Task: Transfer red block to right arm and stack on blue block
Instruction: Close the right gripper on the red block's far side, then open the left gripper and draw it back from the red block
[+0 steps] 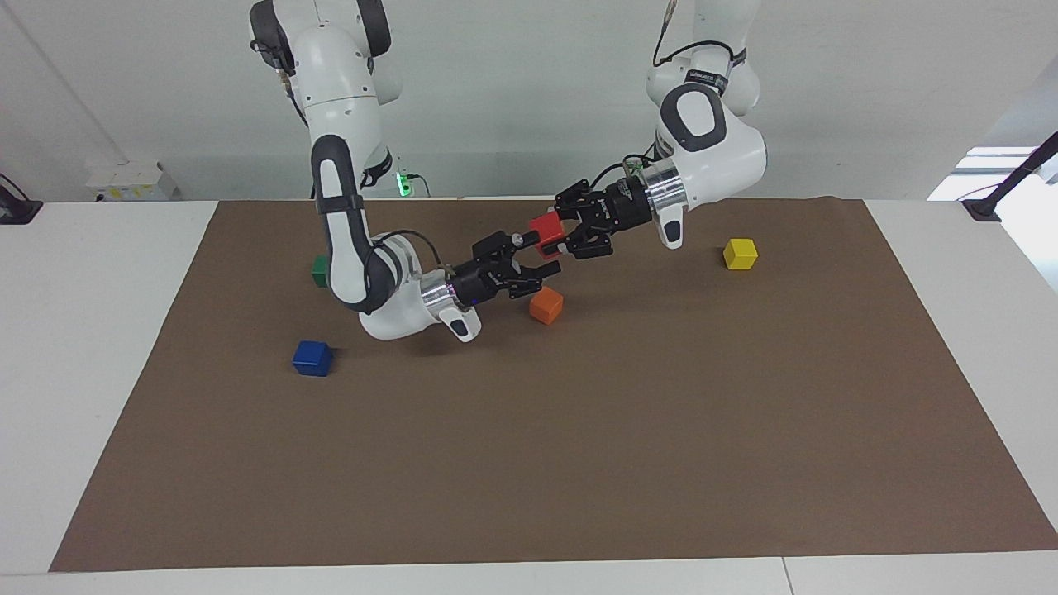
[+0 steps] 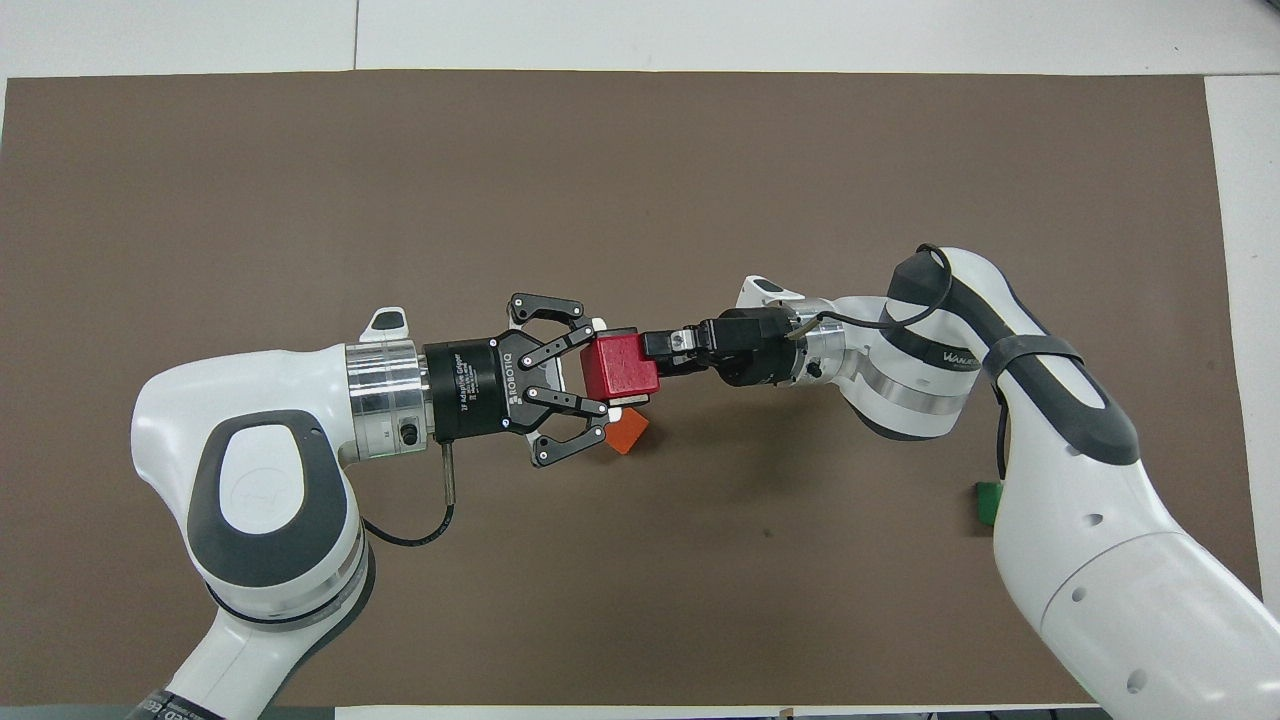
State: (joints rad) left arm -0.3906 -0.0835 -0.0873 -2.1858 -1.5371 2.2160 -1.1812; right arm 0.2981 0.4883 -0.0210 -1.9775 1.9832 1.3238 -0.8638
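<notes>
Orange cube [image 1: 546, 307] sits under both grippers.

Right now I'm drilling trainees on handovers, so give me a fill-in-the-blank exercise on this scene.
1. The left gripper is shut on the ___ block.
2. The right gripper, beside the red block, has its fingers ___.
3. On the mat under the handover lies the ___ block.
4. The blue block has ___ on top of it.

Missing: red; open; orange; nothing
</notes>
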